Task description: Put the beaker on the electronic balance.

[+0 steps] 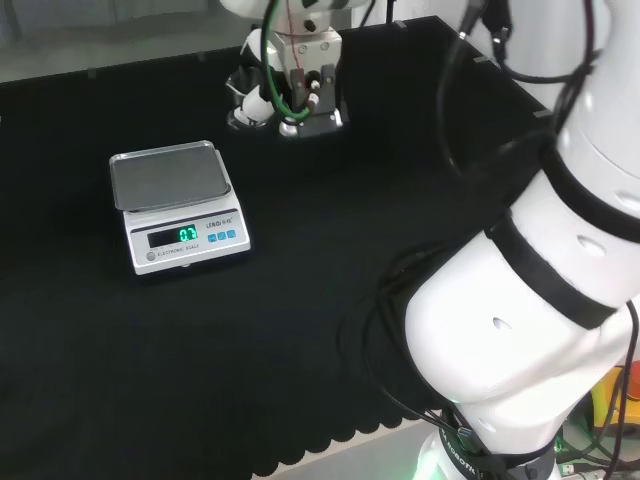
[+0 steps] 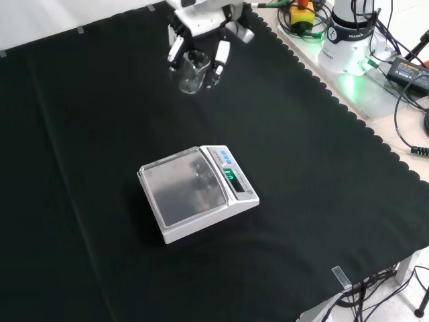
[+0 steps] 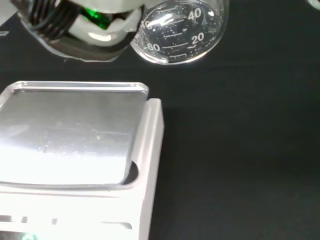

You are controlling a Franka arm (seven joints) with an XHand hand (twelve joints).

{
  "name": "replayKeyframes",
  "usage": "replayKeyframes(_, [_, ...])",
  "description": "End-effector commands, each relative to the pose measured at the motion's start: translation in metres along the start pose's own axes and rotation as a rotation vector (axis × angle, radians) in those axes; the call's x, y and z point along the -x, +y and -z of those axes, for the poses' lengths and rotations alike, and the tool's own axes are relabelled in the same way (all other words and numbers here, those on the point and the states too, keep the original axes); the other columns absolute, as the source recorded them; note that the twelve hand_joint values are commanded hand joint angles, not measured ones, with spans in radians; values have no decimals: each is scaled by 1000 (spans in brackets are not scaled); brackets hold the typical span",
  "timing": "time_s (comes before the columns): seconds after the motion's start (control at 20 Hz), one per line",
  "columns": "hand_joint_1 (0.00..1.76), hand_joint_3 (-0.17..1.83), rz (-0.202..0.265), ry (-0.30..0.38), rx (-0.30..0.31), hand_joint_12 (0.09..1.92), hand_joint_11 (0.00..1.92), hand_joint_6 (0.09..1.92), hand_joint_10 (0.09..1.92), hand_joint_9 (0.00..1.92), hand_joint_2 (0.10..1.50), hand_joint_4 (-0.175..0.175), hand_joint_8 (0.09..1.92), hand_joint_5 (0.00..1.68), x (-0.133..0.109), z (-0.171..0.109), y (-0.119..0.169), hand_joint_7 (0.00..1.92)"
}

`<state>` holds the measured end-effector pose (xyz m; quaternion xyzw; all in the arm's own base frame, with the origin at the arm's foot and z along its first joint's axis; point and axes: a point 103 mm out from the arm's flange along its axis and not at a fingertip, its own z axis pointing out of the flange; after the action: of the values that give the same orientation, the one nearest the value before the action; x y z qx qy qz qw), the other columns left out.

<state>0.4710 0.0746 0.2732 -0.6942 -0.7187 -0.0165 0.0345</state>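
Your hand (image 2: 201, 27) is w/ fingers (image 2: 220, 57) curled round the clear beaker (image 2: 192, 72) at the far end of the cloth (image 2: 322, 168) in front view. Balance (image 2: 198, 191) sits mid-cloth, well apart from beaker, w/ steel pan (image 2: 182, 186) bare & display lit green.

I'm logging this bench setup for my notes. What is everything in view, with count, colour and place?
beaker: one, clear glass, held in the hand above the cloth at the front view's top.
balance: one, white with a bare silver pan and lit green display, mid-cloth in the front view.
cloth: one, black, covering the bench.
cables and gear: several, black, yellow, off the cloth at the front view's top right.
arm: one, white, head view's right.
hand: one, black and white, fingers curled round the beaker.
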Motion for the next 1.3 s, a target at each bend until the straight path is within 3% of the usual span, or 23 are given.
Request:
replayKeyframes(0.05, [1134,730,159,37,-58,786,1439,858,395,1901,664,25,687,1188,-14,-24,83,1741])
replayKeyframes(0.45, [1135,733,186,53,-87,787,1437,859,395,1902,662,25,687,1188,-25,-48,108,1742])
replayKeyframes(0.55, [1135,733,214,65,-85,788,1436,859,395,1902,662,25,687,1188,-28,-51,110,1742])
replayKeyframes(0.8, [1135,735,246,53,-134,789,1435,859,395,1903,661,24,687,1188,-41,-61,120,1743])
replayKeyframes(1.05, [1135,736,247,79,-207,790,1433,859,395,1903,660,23,687,1189,-45,-72,131,1744])
replayKeyframes(1.1, [1135,737,268,102,-208,790,1433,859,395,1903,660,23,687,1189,-43,-74,132,1744])
replayKeyframes(1.3, [1136,738,272,121,-238,791,1432,860,395,1903,659,22,687,1189,-41,-84,143,1744])
